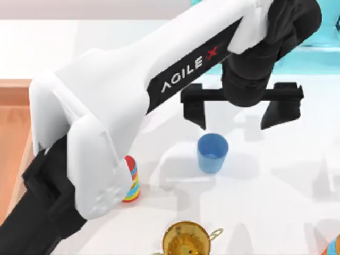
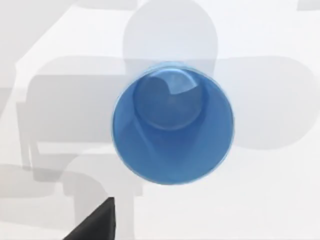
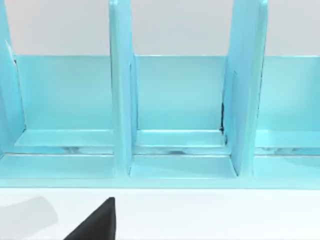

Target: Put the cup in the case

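The left gripper point(image 1: 241, 112) hangs wide open and empty above the small blue tapered cup point(image 1: 212, 153), which stands upright on the white table point(image 1: 276, 186), fingers spread as if to straddle it. Far left lies the orange-brown wooden case point(image 1: 13, 127).

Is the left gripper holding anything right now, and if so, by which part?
Nothing is held. The left gripper hangs open above the blue cup, which stands upright on the white table, its fingers apart and clear of it.
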`<state>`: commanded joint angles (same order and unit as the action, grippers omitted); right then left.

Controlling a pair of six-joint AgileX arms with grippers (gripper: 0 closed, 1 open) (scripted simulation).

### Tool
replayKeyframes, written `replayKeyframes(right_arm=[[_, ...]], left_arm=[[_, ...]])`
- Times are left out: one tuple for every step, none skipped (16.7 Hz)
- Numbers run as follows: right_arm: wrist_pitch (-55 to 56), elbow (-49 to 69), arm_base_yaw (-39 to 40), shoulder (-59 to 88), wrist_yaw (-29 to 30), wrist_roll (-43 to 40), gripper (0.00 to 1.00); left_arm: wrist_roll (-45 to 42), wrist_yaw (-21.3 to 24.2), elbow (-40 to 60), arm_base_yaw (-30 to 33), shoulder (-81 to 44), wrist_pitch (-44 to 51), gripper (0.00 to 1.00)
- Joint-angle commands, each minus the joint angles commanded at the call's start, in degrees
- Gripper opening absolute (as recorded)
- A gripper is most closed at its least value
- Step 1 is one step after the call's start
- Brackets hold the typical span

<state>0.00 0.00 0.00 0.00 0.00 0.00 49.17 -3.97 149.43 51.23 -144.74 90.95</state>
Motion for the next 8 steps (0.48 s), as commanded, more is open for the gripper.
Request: replayKeyframes(right_arm=[[0.0, 0.0, 0.0, 0.0, 0.0, 0.0, 1.00], [0.0, 0.0, 0.0, 0.0, 0.0, 0.0, 1.00], [0.0, 0.0, 0.0, 0.0, 0.0, 0.0, 1.00], [0.0, 0.0, 0.0, 0.0, 0.0, 0.0, 1.00], [0.0, 0.0, 0.0, 0.0, 0.0, 0.0, 1.00], [0.0, 0.0, 0.0, 0.0, 0.0, 0.0, 1.00], [0.0, 0.0, 0.0, 0.0, 0.0, 0.0, 1.00], [0.0, 0.0, 0.0, 0.0, 0.0, 0.0, 1.00]], left_arm=[[0.0, 0.0, 0.0, 0.0, 0.0, 0.0, 1.00], [-0.1, 0.0, -0.1, -0.3, -0.1, -0.1, 1.00], [-0.1, 0.0, -0.3, -0.3, -0.1, -0.3, 1.00], [-0.1, 0.0, -1.0, -0.3, 0.0, -1.0, 1.00], [-0.2, 0.0, -2.4, -0.3, 0.2, -2.4, 1.00], [-0.3, 0.0, -4.3, -0.3, 0.3, -4.2, 1.00], [-0.4, 0.0, -6.8, -0.4, 0.6, -6.4, 1.00], [-0.5, 0.0, -9.5, -0.5, 0.8, -8.8, 1.00]])
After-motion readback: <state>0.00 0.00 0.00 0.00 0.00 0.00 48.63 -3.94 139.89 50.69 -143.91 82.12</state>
